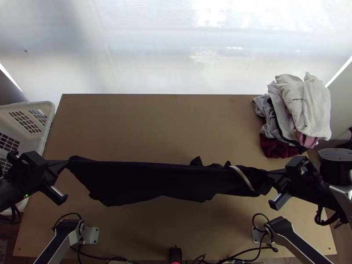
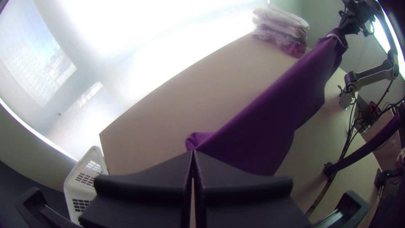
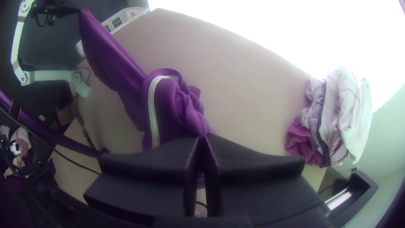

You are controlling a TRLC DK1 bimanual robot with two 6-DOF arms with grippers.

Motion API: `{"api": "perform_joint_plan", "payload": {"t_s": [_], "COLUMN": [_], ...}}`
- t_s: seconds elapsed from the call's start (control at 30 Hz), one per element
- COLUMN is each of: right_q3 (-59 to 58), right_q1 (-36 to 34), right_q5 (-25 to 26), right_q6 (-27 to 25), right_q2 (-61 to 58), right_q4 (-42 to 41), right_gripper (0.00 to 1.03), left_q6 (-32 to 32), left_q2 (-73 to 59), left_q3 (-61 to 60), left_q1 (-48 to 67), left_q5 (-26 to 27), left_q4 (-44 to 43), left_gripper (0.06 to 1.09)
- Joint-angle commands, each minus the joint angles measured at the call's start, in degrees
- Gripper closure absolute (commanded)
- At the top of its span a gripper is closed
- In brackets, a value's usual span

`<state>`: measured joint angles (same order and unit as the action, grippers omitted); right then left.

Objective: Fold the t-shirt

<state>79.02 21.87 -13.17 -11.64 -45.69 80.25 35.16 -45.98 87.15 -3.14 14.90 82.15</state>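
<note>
While the dark t-shirt (image 1: 145, 180) spans the table (image 1: 171, 127) from 9 to 3 o'clock, its far edge runs taut | left gripper (image 1: 66, 162): clamped on its 9 o'clock end | right gripper (image 1: 269, 172): pinched together on its bunched 3 o'clock end | clothes pile (image 1: 295, 108): 2 o'clock | white basket (image 1: 49, 115): between 9 and 10

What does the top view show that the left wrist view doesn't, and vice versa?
Top view: small green light on the left arm's black wrist, silver mounting plate at that arm's base, dark print on an off-white cloth garment.

Left wrist view: hazy building facade beyond the bright window, length of a dark curved pole.

Both: dark cloth T-shirt stretched between left gripper and right gripper, white plastic basket, pile of clothes, light wooden table.
</note>
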Motion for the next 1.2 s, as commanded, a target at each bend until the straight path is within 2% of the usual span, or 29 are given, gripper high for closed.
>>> {"api": "perform_joint_plan", "payload": {"t_s": [0.0,0.1,0.3,0.4,0.53,0.63,0.83,0.97,1.0,1.03,1.07,1.1,1.13,1.17], "right_q3": [-0.6,-4.0,-7.2,-9.9,-13.0,-15.4,-19.9,-21.6,-21.6,-21.5,-21.5,-21.6,-21.6,-21.7], "right_q1": [-3.0,-3.2,-4.6,-7.5,-8.1,-10.2,-11.5,-11.3,-11.2,-11.2,-11.3,-11.3,-11.3,-11.4], "right_q5": [-0.7,-1.0,-0.8,-0.8,0.2,1.0,4.3,4.6,4.6,4.6,4.6,4.6,4.6,4.7], "right_q6": [0.0,0.1,0.2,0.7,1.6,1.8,1.9,2.0,2.1,2.8,3.3,3.8,4.4,4.6], "right_q2": [2.7,2.2,-4.4,-7.8,-13.1,-16.6,-23.6,-27.0,-27.9,-28.4,-28.6,-28.5,-28.5,-28.4], "right_q4": [2.1,0.0,-10.0,-17.6,-25.6,-31.5,-41.8,-44.7,-45.0,-45.1,-45.1,-45.0,-45.0,-44.8], "right_gripper": [1.00,1.00,1.00,1.00,1.00,1.00,1.00,1.00,1.00,0.95,0.85,0.76,0.65,0.48], "left_q6": [0.9,2.1,2.4,2.5,2.2,2.9,1.9,1.3,1.3,1.3,1.3,1.4,1.4,1.4], "left_q2": [3.9,4.0,-2.8,-8.1,-16.3,-21.8,-31.6,-36.6,-37.3,-37.8,-37.8,-37.7,-37.5,-37.3], "left_q3": [-5.1,-10.5,-17.1,-19.7,-20.3,-21.2,-21.1,-21.5,-21.7,-21.9,-22.3,-22.5,-22.5,-22.4], "left_q1": [0.1,0.5,0.6,0.6,-0.1,-0.3,-0.5,0.1,0.3,0.8,1.2,1.5,1.5,1.5], "left_q5": [-1.2,-0.7,-0.7,-0.7,-0.8,-2.5,-4.3,-5.2,-5.1,-5.1,-5.1,-5.1,-5.1,-5.1], "left_q4": [0.2,-2.5,-15.9,-24.1,-32.5,-38.7,-46.2,-48.5,-48.6,-48.6,-48.6,-48.6,-48.6,-48.6], "left_gripper": [1.04,1.04,1.04,1.02,1.02,1.02,1.02,1.00,0.96,0.87,0.74,0.56,0.26,0.09]}}
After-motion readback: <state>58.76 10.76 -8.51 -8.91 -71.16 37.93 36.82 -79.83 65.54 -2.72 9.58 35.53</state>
